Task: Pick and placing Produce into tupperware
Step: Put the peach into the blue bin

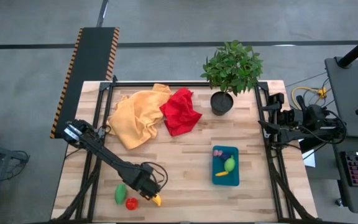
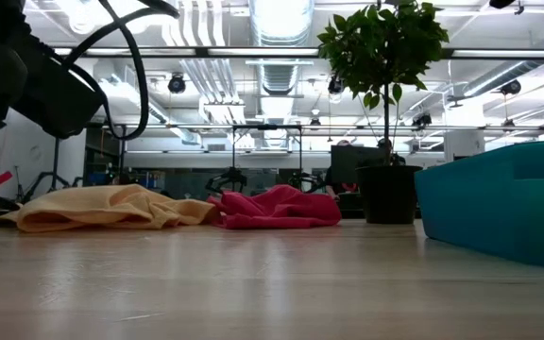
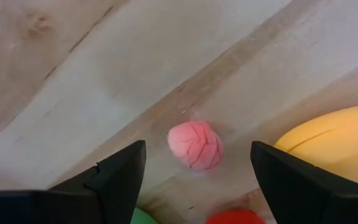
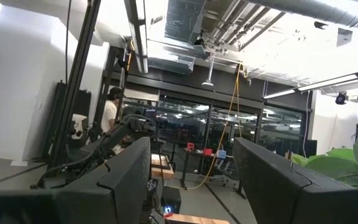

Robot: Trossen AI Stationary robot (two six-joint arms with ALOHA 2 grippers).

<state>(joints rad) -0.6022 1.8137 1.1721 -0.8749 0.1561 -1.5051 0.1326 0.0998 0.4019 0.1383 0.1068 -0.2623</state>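
My left gripper (image 1: 148, 193) hovers open over the near-left part of the table, pointing down. In the left wrist view its fingers (image 3: 120, 171) stand on either side of a small pink piece (image 3: 195, 145) that lies on the wood, without touching it. Close around lie the yellow banana (image 1: 157, 200), the red tomato (image 1: 131, 203) and a green piece (image 1: 120, 193). The teal tupperware (image 1: 225, 165) sits to the right and holds pink bits (image 1: 217, 151), a green piece (image 1: 229, 164) and a yellow-orange piece (image 1: 222, 173). My right gripper (image 1: 266, 118) waits open at the table's right edge.
An orange-yellow cloth (image 1: 135, 118) and a red cloth (image 1: 180, 111) lie crumpled at the far left. A leafy plant in a black pot (image 1: 222, 99) stands at the far edge. Bare wood stretches between the produce and the tupperware. A person (image 4: 110, 112) stands in the room beyond.
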